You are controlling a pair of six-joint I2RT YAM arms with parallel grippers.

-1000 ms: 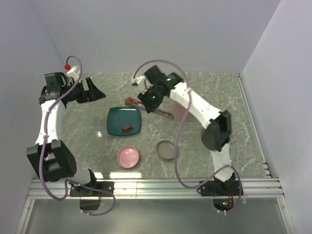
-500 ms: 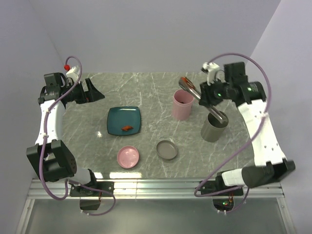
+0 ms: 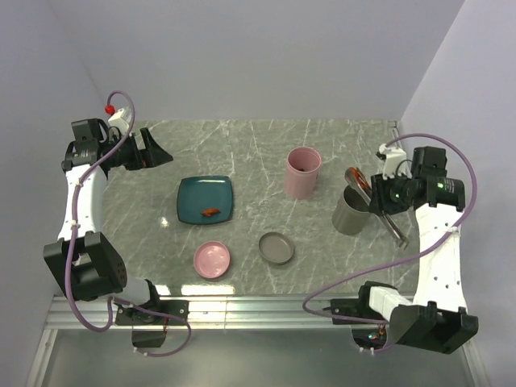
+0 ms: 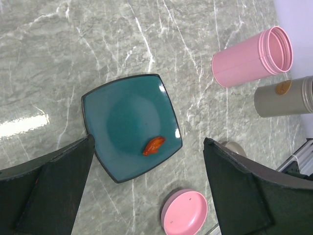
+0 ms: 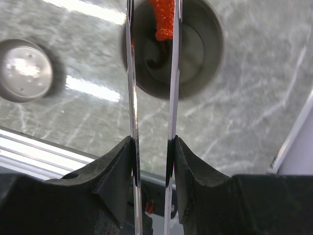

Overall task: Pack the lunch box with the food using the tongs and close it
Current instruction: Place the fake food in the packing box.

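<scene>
Nearest the arm bases, two shallow round lids lie on the grey, white-veined marble counter: a glossy pink lid on the left and a dull grey lid to its right, apart from each other. Just beyond the pink lid sits a square teal plate with rounded corners and a smooth glazed dish. A single small orange piece of food lies on its near part. To the right stands a matte grey cup, an upright cylinder with an open mouth. Beside it, the right jaws are set narrow and press on both slim arms of the tongs. These are thin, bright strips of polished metal that run nearly parallel. Their tips grip a rough red bit over the grey cup's mouth, and whether the bit sits below the rim is unclear. Farther back and left of the grey cup stands a pink cup, a taller smooth cylinder with a ridged rim, also open. At the far left the left jaws stand wide and empty, their black wedge-shaped fingers raised above the counter and angled towards the plate.
</scene>
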